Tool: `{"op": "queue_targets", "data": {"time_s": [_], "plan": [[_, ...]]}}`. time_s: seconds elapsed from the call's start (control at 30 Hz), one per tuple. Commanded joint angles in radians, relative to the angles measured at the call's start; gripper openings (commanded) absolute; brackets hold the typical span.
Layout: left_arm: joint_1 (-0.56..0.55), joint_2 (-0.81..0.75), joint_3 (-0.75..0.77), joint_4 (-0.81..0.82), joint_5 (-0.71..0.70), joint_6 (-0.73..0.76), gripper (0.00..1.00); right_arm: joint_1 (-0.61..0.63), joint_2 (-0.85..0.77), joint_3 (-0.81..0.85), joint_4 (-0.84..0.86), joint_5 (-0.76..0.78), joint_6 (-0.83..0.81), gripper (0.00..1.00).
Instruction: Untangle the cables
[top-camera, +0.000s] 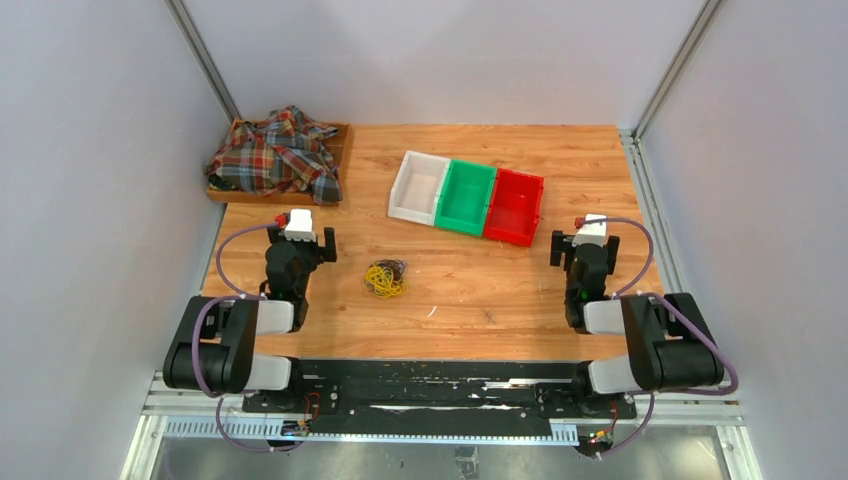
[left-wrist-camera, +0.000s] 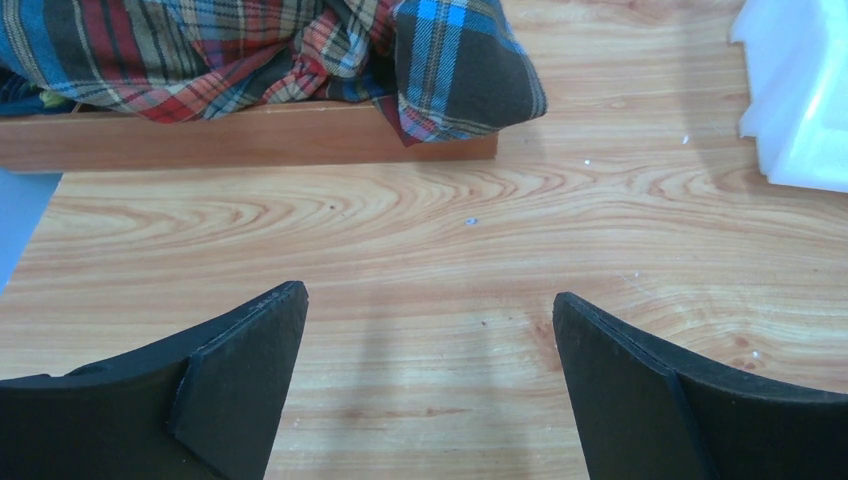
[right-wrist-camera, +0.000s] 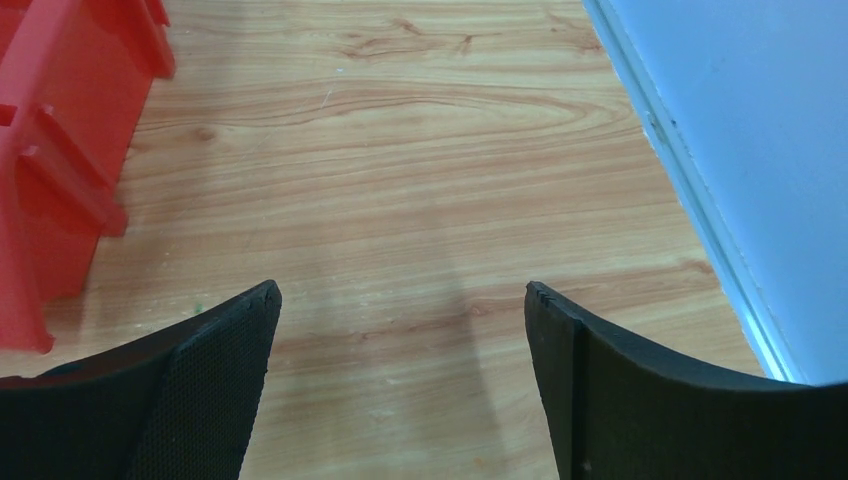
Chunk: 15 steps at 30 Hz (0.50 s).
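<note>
Overhead camera looks down; wrist cameras skim the table (left-wrist-camera: 420, 250)

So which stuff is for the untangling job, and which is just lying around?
For the job:
- the cables, a small tangled heap
- left pincer and right pincer, both open

Just lying about:
- plaid cloth on the wooden tray
- white bin, green bin, red bin

Light wood tabletop (top-camera: 470, 300), small tangle of cables (top-camera: 385, 278) sitting near the middle. Further back a white bin (top-camera: 419, 187), green bin (top-camera: 466, 197) and red bin (top-camera: 514, 206) touch in a row. Wooden tray (top-camera: 338, 150) in the far-left corner, plaid cloth (top-camera: 275, 155) piled in it.
</note>
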Motion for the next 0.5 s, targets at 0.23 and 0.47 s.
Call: {"op": "queue_targets", "data": {"time_s": [0.23,0.47], "plan": [[0.006,-0.226,0.423,-0.903,0.2,0.185,0.98,0.017,-0.334,0.369,-0.813,0.208,0.318,0.91],[0.004,-0.188,0.685,-1.429,0.506,0.295,0.98,-0.035,-0.41,0.361,-0.878,-0.235,0.663,0.97]]}}
